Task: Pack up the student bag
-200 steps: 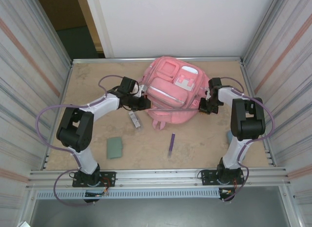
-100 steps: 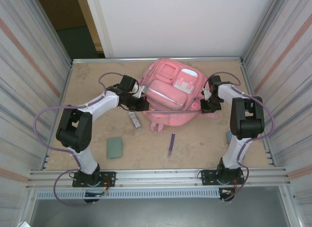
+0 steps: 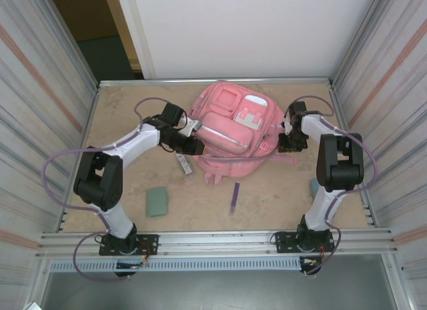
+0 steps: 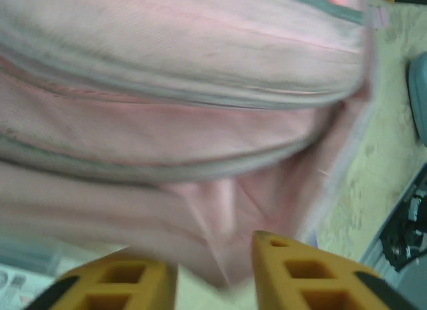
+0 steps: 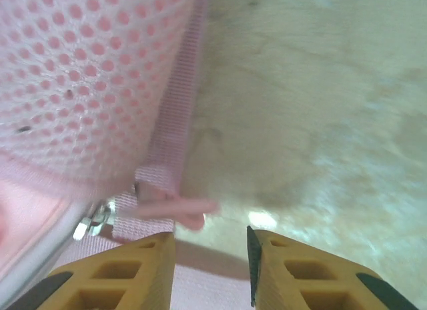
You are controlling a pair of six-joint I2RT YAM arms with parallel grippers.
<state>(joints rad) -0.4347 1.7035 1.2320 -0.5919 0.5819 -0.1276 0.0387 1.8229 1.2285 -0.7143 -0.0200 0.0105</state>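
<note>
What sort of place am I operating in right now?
Most likely a lab test cell, not a classroom: a bare wooden tabletop boxed in by ribbed side panels and a white back wall, with aluminium rails along the near edge. The pink student bag lies on it.

Tan, speckled board tabletop (image 3: 120,123): matte, evenly lit, shadows soft. Ribbed grey metal left wall (image 3: 40,90) stands along its left edge, and a matching ribbed right wall (image 3: 393,77) along its right edge. Plain white back panel (image 3: 253,30) closes the far edge. A dark doorway opening (image 3: 100,50) lies beyond the far left corner. Slotted aluminium rail (image 3: 220,240) runs along the near edge.
</note>
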